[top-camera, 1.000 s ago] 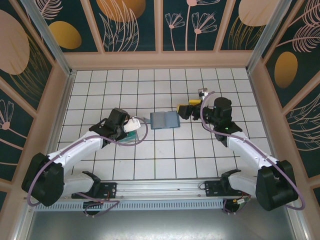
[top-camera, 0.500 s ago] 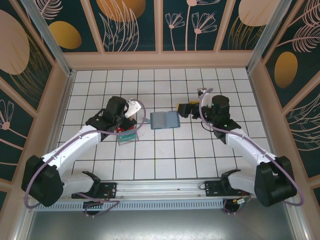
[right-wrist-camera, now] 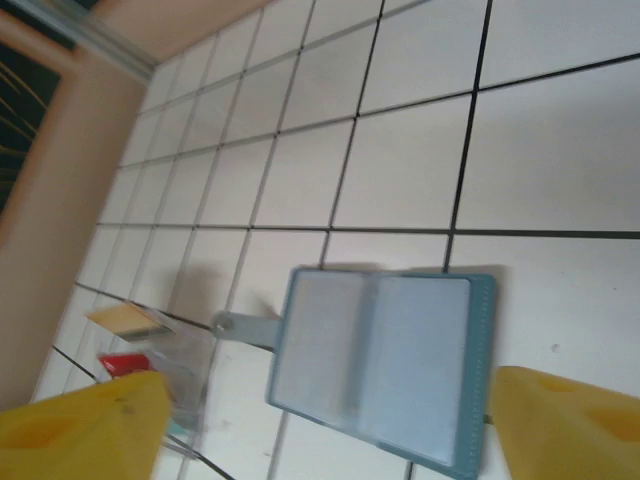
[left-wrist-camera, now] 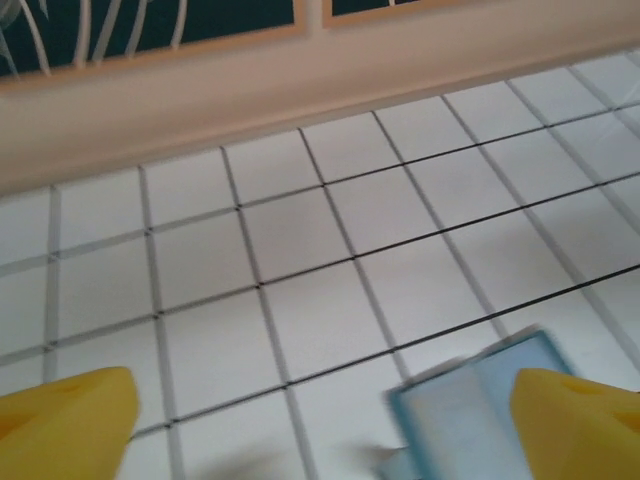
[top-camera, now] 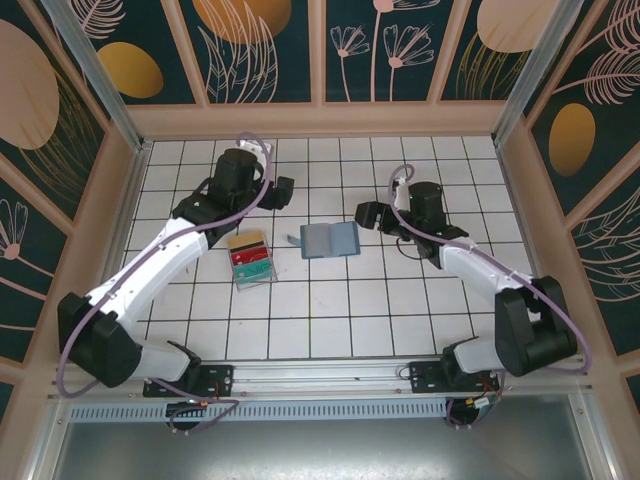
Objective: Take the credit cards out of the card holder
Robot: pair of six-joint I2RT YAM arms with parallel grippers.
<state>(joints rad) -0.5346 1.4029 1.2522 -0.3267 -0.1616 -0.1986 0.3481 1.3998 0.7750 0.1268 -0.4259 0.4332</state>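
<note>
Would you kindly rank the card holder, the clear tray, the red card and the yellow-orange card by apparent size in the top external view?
1. card holder and clear tray: much alike, so tied.
2. red card and yellow-orange card: both narrow strips in the tray, too similar to separate.

white tiled floor (top-camera: 330,300) w/ dark grid lines, beige-framed walls (top-camera: 250,60) w/ teal leaf & orange oval print.
</note>
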